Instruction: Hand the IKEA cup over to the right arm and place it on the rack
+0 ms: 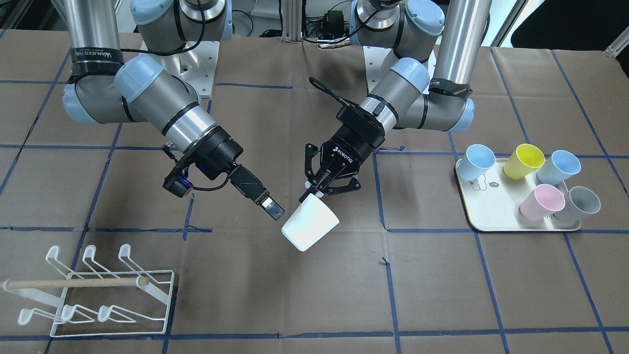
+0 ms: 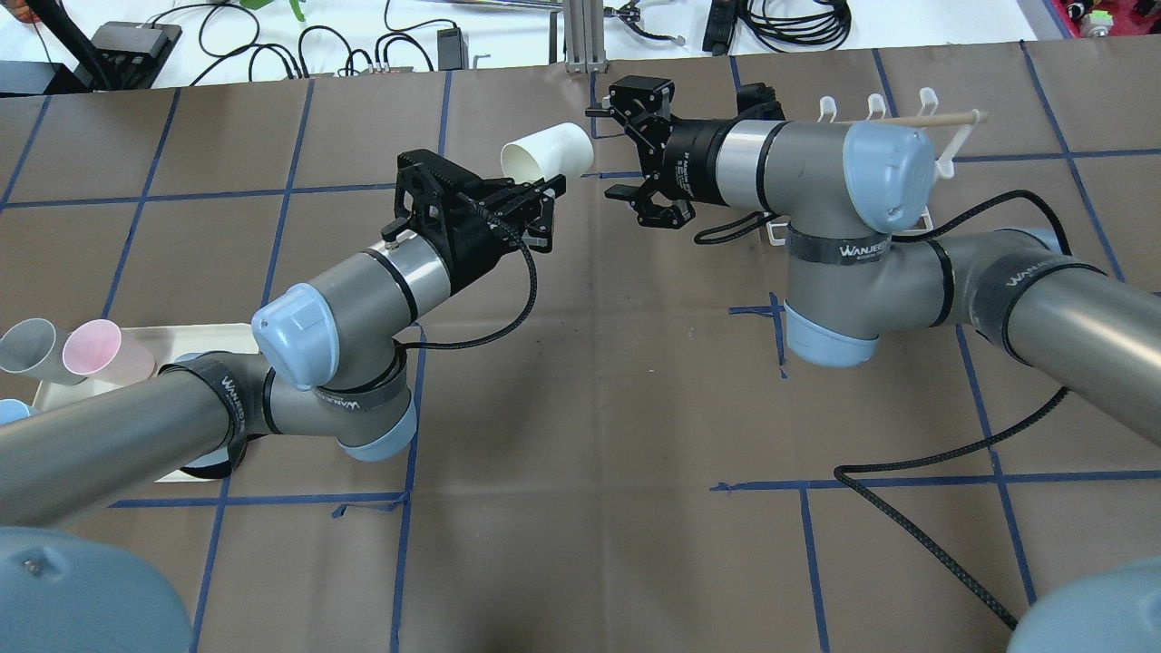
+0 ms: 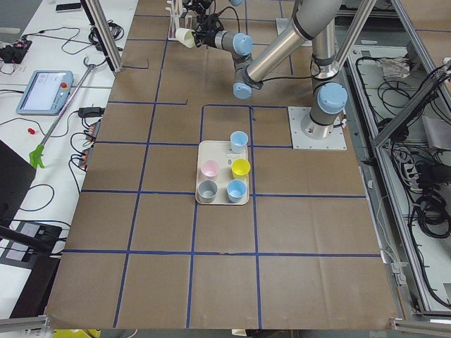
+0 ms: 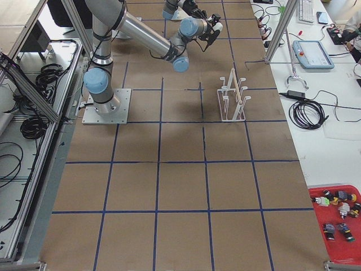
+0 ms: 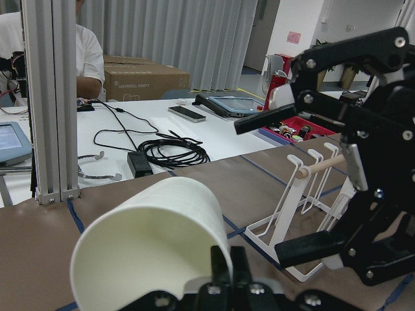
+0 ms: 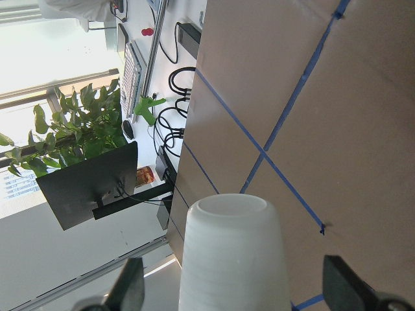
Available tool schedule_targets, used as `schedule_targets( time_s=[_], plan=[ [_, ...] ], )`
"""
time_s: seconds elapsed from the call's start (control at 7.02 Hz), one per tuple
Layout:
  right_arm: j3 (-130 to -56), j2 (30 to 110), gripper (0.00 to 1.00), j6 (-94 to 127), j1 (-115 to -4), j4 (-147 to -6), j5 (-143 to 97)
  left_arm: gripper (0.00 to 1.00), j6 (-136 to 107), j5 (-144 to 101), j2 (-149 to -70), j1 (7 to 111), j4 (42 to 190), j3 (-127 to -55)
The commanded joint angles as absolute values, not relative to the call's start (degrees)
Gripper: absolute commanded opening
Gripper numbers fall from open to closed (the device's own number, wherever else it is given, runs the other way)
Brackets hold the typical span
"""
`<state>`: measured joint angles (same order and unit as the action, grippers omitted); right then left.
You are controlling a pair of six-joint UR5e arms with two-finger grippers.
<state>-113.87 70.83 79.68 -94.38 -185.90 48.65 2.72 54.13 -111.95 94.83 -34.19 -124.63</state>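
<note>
The white IKEA cup (image 1: 310, 223) hangs above the table's middle, tilted on its side. My left gripper (image 1: 315, 192) is shut on the cup's rim; the left wrist view shows its fingers (image 5: 224, 272) pinching the cup's wall (image 5: 149, 246). My right gripper (image 2: 617, 154) is open and empty, with a finger either side of the cup's closed base (image 2: 567, 145), close to it. In the right wrist view the cup (image 6: 233, 253) sits between the open fingertips (image 6: 343, 278). The white wire rack (image 1: 98, 295) stands on the table on my right arm's side.
A cream tray (image 1: 486, 211) holds several coloured cups, among them a yellow one (image 1: 526, 160) and a pink one (image 1: 540, 201), on my left arm's side. The rack (image 2: 907, 113) is partly hidden behind my right arm in the overhead view. A black cable (image 2: 934, 535) hangs from my right arm.
</note>
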Motion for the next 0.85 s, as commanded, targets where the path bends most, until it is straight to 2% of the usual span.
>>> schedule_targets(
  time_s=[0.0, 0.71],
  plan=[
    [-114.8, 68.3, 0.96, 83.6, -94.7, -193.3, 48.7, 0.0, 2.7, 54.1, -112.1, 94.8, -34.2, -124.6],
    [-114.3, 66.0, 0.96, 84.5, -96.7, -194.6, 49.0, 0.0, 2.7, 54.1, -112.1, 94.8, -34.2, -124.5]
  ],
)
